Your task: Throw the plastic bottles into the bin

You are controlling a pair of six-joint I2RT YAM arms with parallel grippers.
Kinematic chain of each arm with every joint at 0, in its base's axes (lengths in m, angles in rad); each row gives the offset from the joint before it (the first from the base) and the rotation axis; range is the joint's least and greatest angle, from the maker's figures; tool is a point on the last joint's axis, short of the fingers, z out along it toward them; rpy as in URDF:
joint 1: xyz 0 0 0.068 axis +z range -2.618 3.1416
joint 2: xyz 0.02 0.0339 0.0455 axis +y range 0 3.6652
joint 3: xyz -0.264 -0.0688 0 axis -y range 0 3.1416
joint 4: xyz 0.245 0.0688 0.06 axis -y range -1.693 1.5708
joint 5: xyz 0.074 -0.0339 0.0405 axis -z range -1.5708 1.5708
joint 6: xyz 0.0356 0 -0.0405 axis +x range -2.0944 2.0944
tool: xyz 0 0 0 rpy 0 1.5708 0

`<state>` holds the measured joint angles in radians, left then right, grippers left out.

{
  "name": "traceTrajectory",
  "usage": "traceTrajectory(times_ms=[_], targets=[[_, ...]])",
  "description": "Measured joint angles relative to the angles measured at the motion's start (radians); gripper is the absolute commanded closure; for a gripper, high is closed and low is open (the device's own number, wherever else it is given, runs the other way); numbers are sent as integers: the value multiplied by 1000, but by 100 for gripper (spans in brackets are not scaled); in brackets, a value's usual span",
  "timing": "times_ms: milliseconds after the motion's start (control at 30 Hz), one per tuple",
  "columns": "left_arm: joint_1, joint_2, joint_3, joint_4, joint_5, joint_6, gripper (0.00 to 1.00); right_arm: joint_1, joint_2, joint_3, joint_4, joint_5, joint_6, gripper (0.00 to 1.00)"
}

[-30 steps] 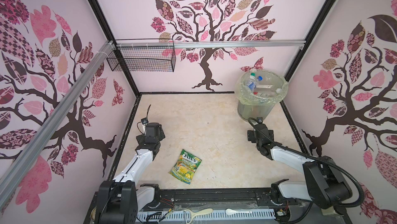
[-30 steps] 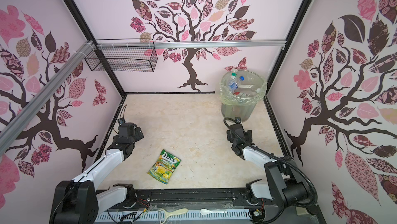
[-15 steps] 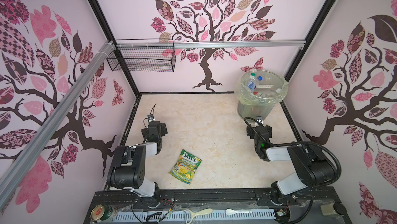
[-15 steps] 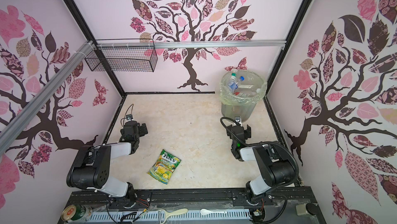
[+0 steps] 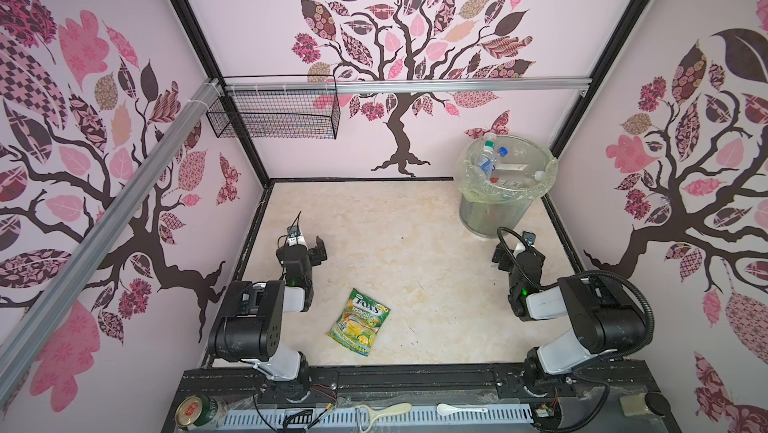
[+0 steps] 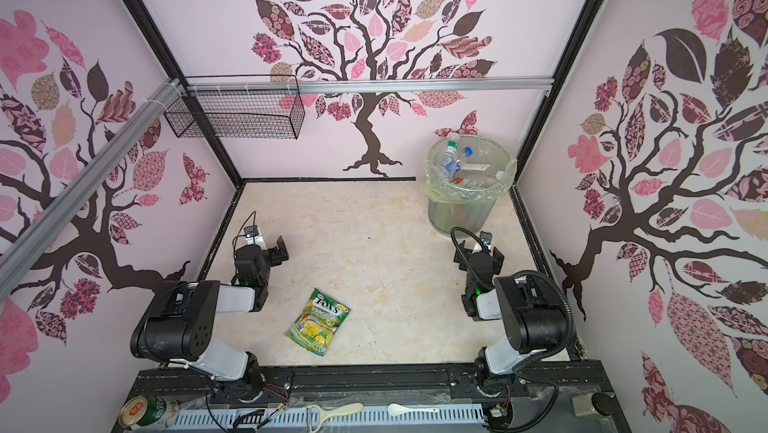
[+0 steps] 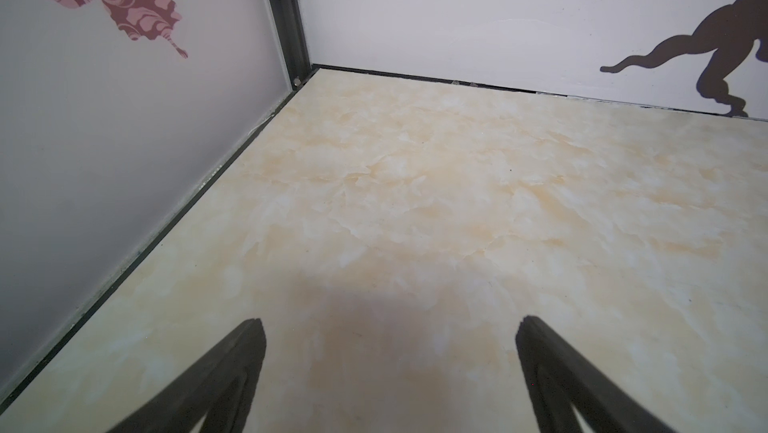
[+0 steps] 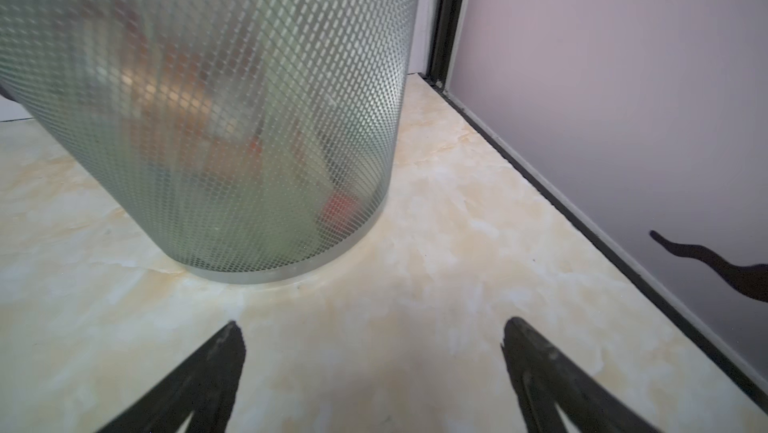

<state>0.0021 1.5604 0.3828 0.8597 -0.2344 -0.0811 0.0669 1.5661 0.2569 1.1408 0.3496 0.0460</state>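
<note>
Your small clear plastic bottles (image 5: 485, 159) lie inside the round grey-green lined bin (image 5: 482, 213) at one o'clock; likely light, slick, crushable, so pinch mid-body. Your left gripper (image 7: 390, 321) and right gripper (image 8: 372, 321) hang spread, empty.

You are folding both arms up. The black elbow of your left arm (image 5: 249, 321) is lifting off the near rail (image 5: 415, 377), so the can (image 5: 195, 410) is showing now. Your right arm (image 5: 598, 318) is lifting its elbow too, and the right gripper (image 5: 517, 252) is turning to the right.
</note>
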Motion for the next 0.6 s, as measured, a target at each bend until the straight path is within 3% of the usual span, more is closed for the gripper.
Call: traceTrajectory(times_ms=[600], targets=[[0,0,0,7,4,3,2,6,0,1,6,-41,14,1]])
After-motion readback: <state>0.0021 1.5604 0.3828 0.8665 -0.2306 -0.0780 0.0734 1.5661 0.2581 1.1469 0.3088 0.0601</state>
